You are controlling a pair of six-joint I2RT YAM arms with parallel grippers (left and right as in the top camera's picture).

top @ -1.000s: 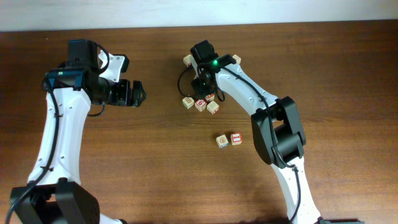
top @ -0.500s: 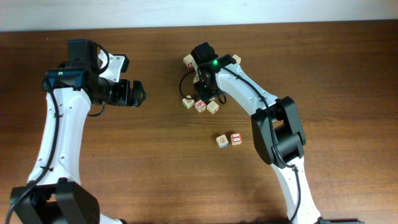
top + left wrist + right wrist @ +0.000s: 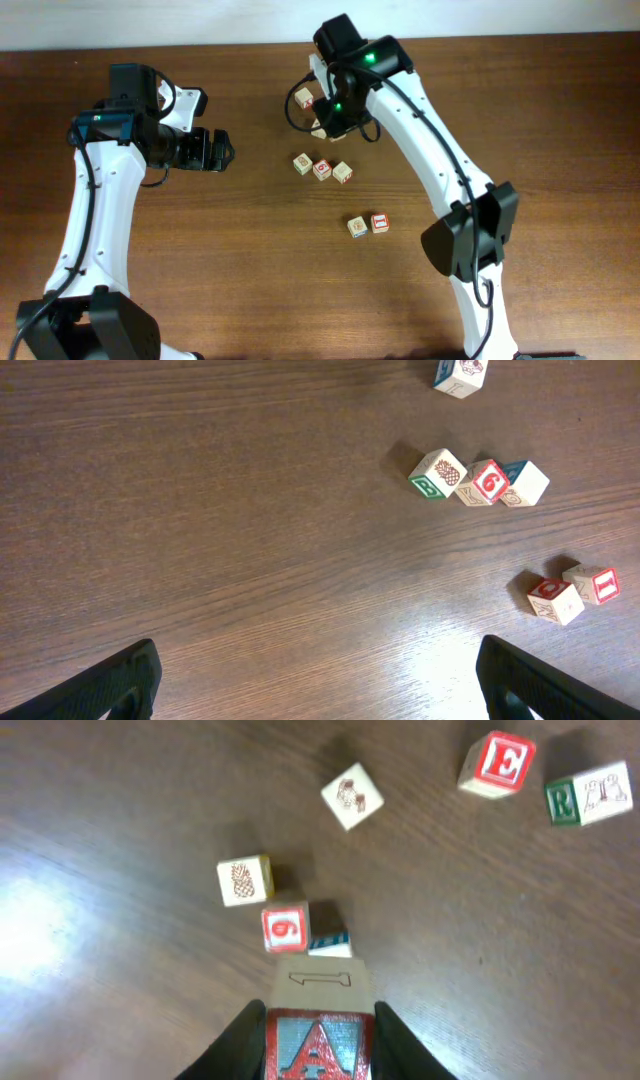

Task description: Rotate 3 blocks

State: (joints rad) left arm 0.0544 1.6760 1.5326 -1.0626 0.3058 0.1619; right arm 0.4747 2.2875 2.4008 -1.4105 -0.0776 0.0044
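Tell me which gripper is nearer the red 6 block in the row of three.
Right. The right gripper, shut on the A block, hangs just beyond the red 6 block, toward the far edge. The left gripper stands open, farther off to the left.

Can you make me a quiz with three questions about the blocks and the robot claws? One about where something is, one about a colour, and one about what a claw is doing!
1. Where is the A block?
A) between the fingers of the right claw
B) in the left claw
C) on the floor

2. What colour is its letter?
A) green
B) red
C) yellow

3. What is the left claw doing?
A) squeezing a block
B) shut tight on nothing
C) standing open, holding nothing

Answers:
1 A, because the right wrist view shows the block pinched between that claw's two fingers.
2 B, because the A on the front face is plainly red.
3 C, because its fingers stand wide apart with only bare wood between them.
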